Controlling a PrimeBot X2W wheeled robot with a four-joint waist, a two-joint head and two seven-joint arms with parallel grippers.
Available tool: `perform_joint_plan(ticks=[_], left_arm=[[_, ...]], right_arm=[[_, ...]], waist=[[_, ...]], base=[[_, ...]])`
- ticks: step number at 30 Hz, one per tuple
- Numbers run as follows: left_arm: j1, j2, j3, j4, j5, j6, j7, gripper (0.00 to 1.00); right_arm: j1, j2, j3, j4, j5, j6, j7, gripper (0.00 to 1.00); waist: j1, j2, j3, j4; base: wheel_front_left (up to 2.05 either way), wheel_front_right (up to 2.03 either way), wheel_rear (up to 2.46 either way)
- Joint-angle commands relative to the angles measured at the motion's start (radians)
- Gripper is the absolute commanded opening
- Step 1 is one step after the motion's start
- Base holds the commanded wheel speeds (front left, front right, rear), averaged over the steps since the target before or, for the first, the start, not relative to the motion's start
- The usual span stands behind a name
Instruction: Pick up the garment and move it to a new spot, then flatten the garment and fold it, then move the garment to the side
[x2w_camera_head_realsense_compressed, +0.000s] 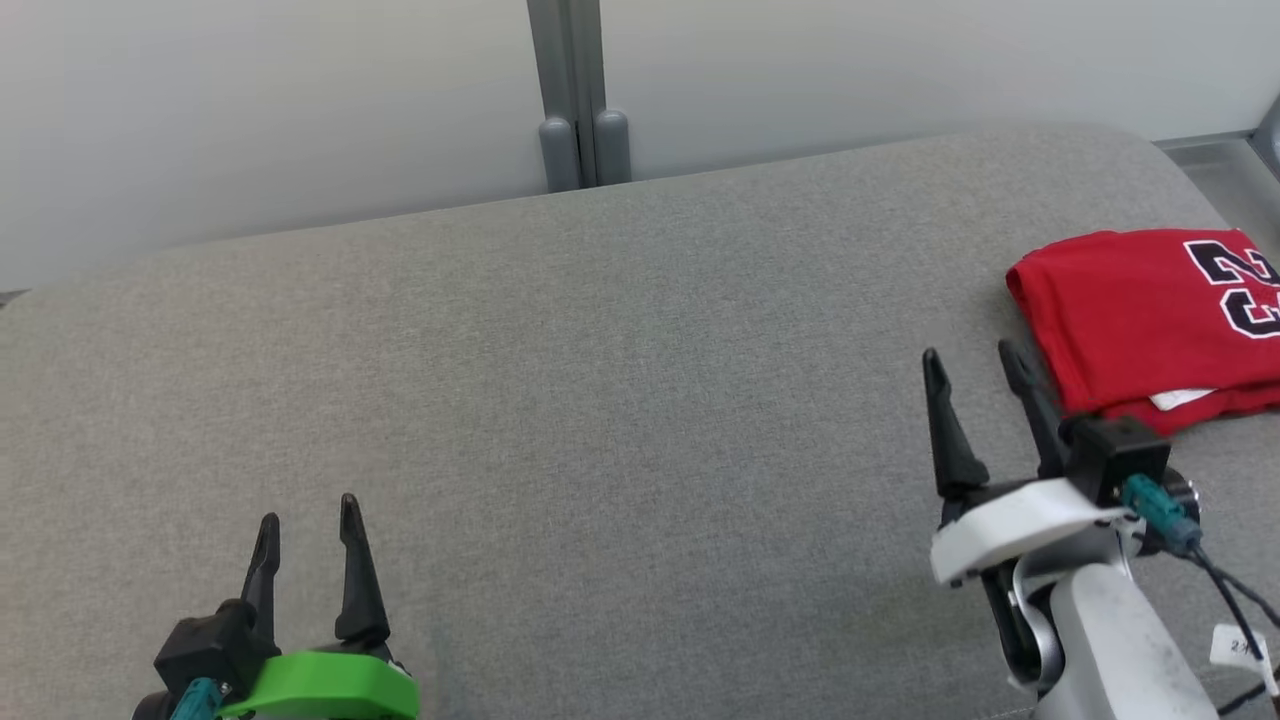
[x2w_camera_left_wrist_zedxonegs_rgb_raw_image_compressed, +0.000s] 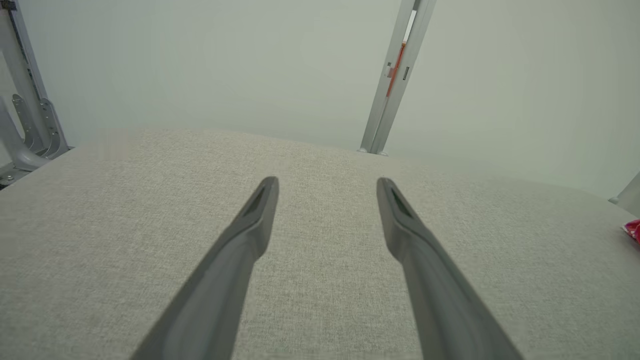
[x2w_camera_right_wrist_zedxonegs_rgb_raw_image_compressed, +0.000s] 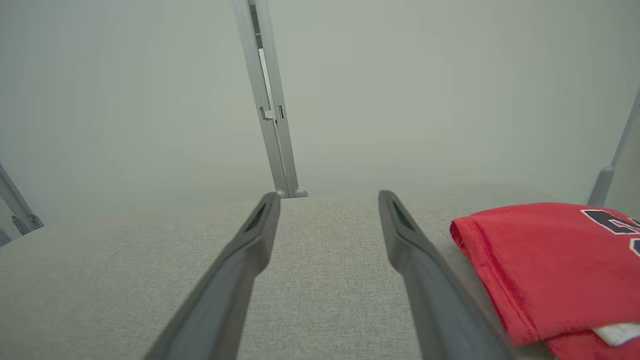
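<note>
The garment (x2w_camera_head_realsense_compressed: 1150, 315) is a red jersey with dark numerals, folded into a neat rectangle at the right side of the grey padded surface (x2w_camera_head_realsense_compressed: 600, 400). A white tag peeks from its near edge. My right gripper (x2w_camera_head_realsense_compressed: 972, 362) is open just left of the garment's near left corner, apart from it. In the right wrist view the garment (x2w_camera_right_wrist_zedxonegs_rgb_raw_image_compressed: 550, 265) lies right of the open right gripper (x2w_camera_right_wrist_zedxonegs_rgb_raw_image_compressed: 327, 200). My left gripper (x2w_camera_head_realsense_compressed: 306, 520) is open at the lower left, far from the garment, with nothing between its fingers (x2w_camera_left_wrist_zedxonegs_rgb_raw_image_compressed: 255, 220). A red sliver of the garment (x2w_camera_left_wrist_zedxonegs_rgb_raw_image_compressed: 632, 230) shows at the left wrist view's right edge.
A pale wall with a grey upright post (x2w_camera_head_realsense_compressed: 575, 100) runs behind the surface. Metal frame parts (x2w_camera_left_wrist_zedxonegs_rgb_raw_image_compressed: 30, 125) stand off the left end. The surface's right edge lies just beyond the garment.
</note>
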Motion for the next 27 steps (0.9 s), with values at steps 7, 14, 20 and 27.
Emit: perform_joint_plan(ticks=[7, 14, 20, 27], left_arm=[[0.047, 0.002, -0.012, -0.02, 0.033, 0.034, 0.0, 1.0], [0.062, 0.002, -0.032, -0.017, 0.039, 0.037, 0.0, 1.0], [0.06, 0.002, -0.043, -0.006, 0.032, 0.041, 0.0, 1.0], [0.056, 0.002, -0.047, -0.006, 0.037, 0.04, 0.0, 1.0]], right_arm=[[0.152, 0.011, 0.013, -0.077, 0.008, -0.002, 0.012, 1.0], [0.183, 0.011, 0.024, -0.1, 0.037, -0.002, 0.008, 1.0], [0.187, 0.011, 0.026, -0.104, 0.039, -0.002, 0.013, 1.0], [0.184, 0.011, 0.026, -0.1, 0.041, -0.002, 0.016, 1.0]], waist=[[0.0, 0.0, -0.014, 0.034], [0.0, 0.0, -0.02, 0.045], [0.0, 0.0, -0.022, 0.05], [0.0, 0.0, -0.022, 0.054]], base=[[0.0, 0.0, 0.0], [0.0, 0.0, 0.0], [0.0, 0.0, 0.0], [0.0, 0.0, 0.0]])
